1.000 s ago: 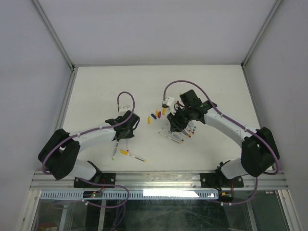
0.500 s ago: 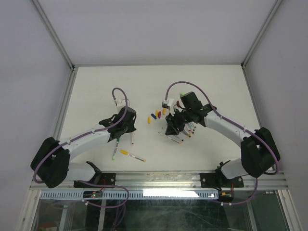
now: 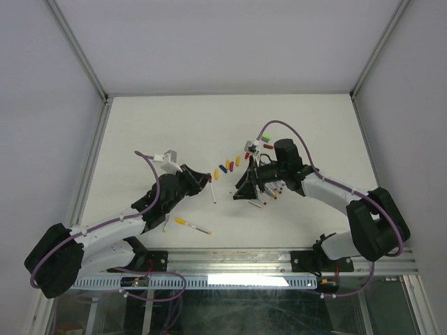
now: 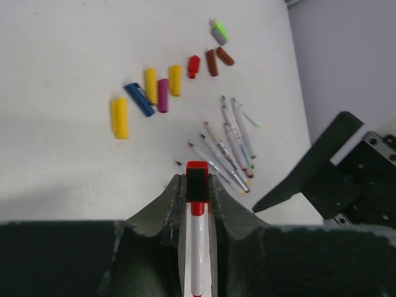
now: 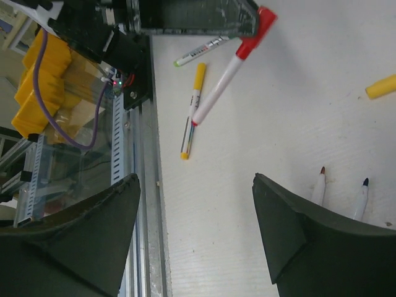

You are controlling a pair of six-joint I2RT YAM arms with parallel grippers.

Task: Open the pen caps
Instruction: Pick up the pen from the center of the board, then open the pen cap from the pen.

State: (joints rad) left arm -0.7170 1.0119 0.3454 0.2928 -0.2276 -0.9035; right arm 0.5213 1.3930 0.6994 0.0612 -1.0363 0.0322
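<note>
My left gripper (image 4: 197, 185) is shut on a white pen with a red cap (image 4: 197, 184), held above the table; it also shows in the top view (image 3: 211, 190) and the right wrist view (image 5: 232, 69). My right gripper (image 3: 244, 190) is open and empty (image 5: 197, 229), facing the left gripper, a short way right of the pen tip. Loose pen caps lie in a row: yellow (image 4: 119, 117), blue (image 4: 139, 99), purple (image 4: 163, 94), red (image 4: 193, 66), dark red (image 4: 211, 62), green (image 4: 218, 31). They show in the top view (image 3: 223, 167).
Several uncapped pen barrels (image 4: 229, 145) lie fanned beneath the right gripper (image 3: 271, 188). A yellow-capped pen (image 3: 192, 225) and a green-capped pen (image 3: 166, 222) lie near the front rail (image 3: 230, 262). The enclosure walls stand at the left, right and back.
My left gripper has risen and swung right with the red-capped pen. My right gripper has turned left towards it.
</note>
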